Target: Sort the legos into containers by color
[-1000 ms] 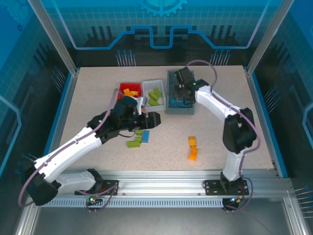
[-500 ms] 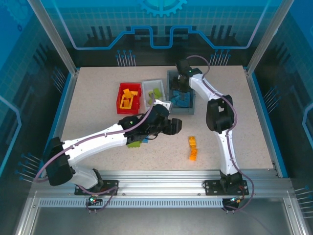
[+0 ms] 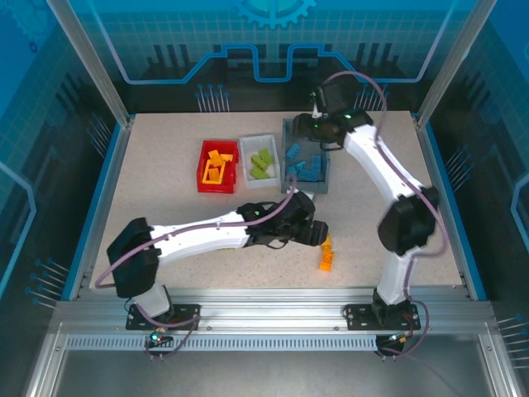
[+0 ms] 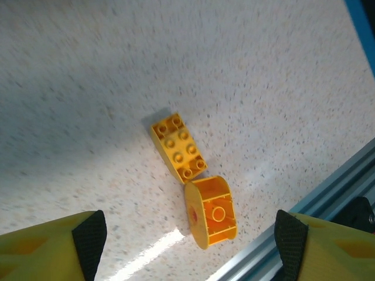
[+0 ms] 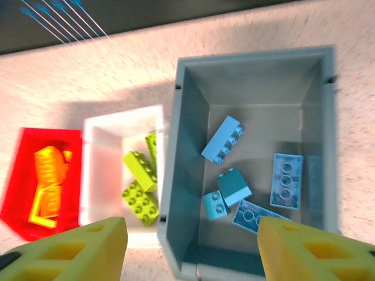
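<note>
The step in hand looks like the pickup of the loose orange legos. In the top view the left arm reaches across the desk (image 3: 165,149) to the lower right of centre. Its tip is just beside two orange pieces there.

In the left wrist view, the left fingers (image 4: 88,237) stand wide apart at the bottom corners of the frame, with nothing between them. Above them an orange studded brick (image 4: 179,146) lies flat and diagonal at the frame's centre. A rounded orange piece (image 4: 212,211) lies tipped on its side just below it, touching or nearly touching the brick's lower end.

The right arm hangs over the grey bin (image 5: 184,164) at the upper centre of the top view. The right fingers (image 5: 82,249) are likewise apart and empty. Below them the grey bin holds blue bricks (image 5: 287,178). The white bin (image 5: 96,175) to its left holds green bricks (image 5: 139,170), and the red bin (image 3: 216,187), furthest left, holds orange pieces (image 5: 50,175).

The next move probably calls for the left arm to come down over one orange piece only. The rounded piece sits nearest the fingers, so it seems the likelier pick. The fingers would have to straddle it without nudging the brick beside it, then close. The carry would then run to the red bin at the upper left. The right arm is free for any other brick.
</note>
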You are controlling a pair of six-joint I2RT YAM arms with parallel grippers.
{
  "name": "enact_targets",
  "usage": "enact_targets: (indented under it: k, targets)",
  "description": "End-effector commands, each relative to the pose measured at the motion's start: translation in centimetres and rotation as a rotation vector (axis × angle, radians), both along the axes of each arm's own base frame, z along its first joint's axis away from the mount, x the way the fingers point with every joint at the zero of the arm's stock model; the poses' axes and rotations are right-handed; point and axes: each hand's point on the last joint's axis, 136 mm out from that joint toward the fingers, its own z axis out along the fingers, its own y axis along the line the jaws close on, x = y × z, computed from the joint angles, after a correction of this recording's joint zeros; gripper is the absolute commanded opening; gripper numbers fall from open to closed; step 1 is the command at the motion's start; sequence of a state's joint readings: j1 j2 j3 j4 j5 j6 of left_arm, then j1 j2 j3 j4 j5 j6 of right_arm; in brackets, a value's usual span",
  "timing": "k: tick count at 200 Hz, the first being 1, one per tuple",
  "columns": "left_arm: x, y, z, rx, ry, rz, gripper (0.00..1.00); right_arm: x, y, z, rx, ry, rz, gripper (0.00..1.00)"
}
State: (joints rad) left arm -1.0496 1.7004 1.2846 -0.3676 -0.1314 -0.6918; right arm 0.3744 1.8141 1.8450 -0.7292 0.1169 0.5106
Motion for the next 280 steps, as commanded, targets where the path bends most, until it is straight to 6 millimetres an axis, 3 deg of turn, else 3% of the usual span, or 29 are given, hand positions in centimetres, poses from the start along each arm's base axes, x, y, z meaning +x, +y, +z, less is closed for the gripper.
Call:
enact_targets:
  k: [1,26,63,81,103,142,168,197,218,255,280]
  targets:
    - [-0.8,-1.5,-2.0,0.004,0.155,0.053,0.81,-5.0,-3.5,1.4,-0.062,-0.045,-0.054,0.63]
    - [-0.9,-2.9,-4.1,0.088,0.230,0.093,0.81,-12.1,-7.0,1.1,-0.072,-0.086,-0.085,0.65]
    - [-0.8,-4.5,-6.6,0.160,0.277,0.109,0.81,-22.3,-10.6,1.3,-0.024,-0.172,-0.092,0.69]
    - [-0.6,-4.7,-8.1,0.206,0.303,0.123,0.81,-25.7,-12.0,0.9,0.005,-0.183,-0.108,0.69]
    - [-0.5,-4.9,-9.8,0.258,0.328,0.140,0.81,-28.3,-13.0,0.5,0.034,-0.184,-0.119,0.69]
    - [0.2,-5.3,-12.0,0.302,0.329,0.146,0.76,-29.8,-13.4,0.8,0.058,-0.197,-0.118,0.69]
    - [0.7,-5.5,-12.8,0.311,0.317,0.146,0.60,-29.6,-13.1,0.9,0.067,-0.193,-0.109,0.68]
    - [1.6,-5.3,-12.3,0.291,0.276,0.157,0.41,-29.3,-12.4,0.5,0.085,-0.175,-0.088,0.67]
    - [2.9,-4.8,-11.3,0.263,0.243,0.171,0.28,-29.2,-11.7,0.2,0.096,-0.170,-0.053,0.67]
    - [5.6,-1.9,-7.5,0.232,0.158,0.219,0.26,-29.1,-9.7,0.1,0.136,-0.176,0.054,0.67]
    - [7.1,1.6,-3.7,0.214,0.096,0.264,0.25,-29.0,-7.0,0.5,0.199,-0.201,0.189,0.66]
